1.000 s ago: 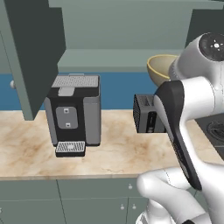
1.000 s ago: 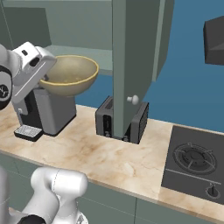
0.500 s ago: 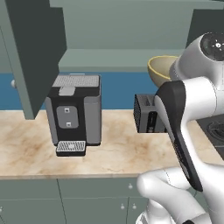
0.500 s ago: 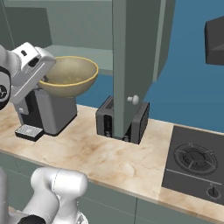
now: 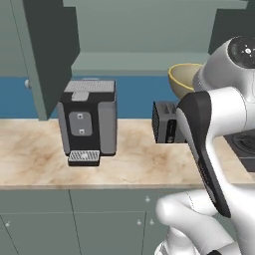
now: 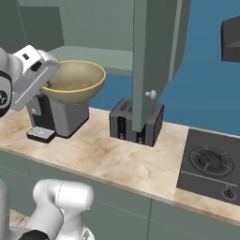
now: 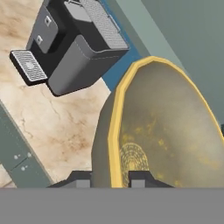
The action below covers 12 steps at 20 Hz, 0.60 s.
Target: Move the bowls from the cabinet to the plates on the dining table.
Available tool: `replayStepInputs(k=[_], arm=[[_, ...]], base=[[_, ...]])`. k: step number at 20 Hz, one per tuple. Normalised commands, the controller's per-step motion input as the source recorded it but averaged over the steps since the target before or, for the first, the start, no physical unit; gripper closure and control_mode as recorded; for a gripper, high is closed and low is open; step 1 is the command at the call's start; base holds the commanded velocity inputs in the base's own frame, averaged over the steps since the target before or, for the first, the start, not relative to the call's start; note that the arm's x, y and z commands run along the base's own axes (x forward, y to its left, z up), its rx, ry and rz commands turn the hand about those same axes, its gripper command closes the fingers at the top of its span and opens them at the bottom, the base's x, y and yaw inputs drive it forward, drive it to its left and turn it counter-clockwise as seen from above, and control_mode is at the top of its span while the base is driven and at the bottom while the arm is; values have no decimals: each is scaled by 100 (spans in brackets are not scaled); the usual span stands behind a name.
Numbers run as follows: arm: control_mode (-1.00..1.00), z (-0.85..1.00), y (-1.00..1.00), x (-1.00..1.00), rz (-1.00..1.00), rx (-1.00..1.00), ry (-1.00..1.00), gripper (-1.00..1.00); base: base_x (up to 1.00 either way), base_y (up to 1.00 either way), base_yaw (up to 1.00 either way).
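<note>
In the left base view, the white arm (image 5: 214, 144) hides most of the yellowish bowl (image 5: 182, 78) and the toaster's (image 5: 166, 122) right side. In the hand view, the bowl's lower rim is cut off at the bottom.

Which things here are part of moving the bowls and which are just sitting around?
Part of the job:
- pale yellowish bowl, held by its rim in the claw
- wall cabinet, door open

Just sitting around:
- coffee machine on the worktop
- toaster
- hob
</note>
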Motion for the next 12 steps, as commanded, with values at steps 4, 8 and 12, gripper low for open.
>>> replayStepInputs(k=[4,8,12], arm=[[100,0,0,0,0,0,0,100],[100,0,0,0,0,0,0,100],[100,0,0,0,0,0,0,100]], base=[[-54,3,10],[-48,20,15],[-42,26,23]])
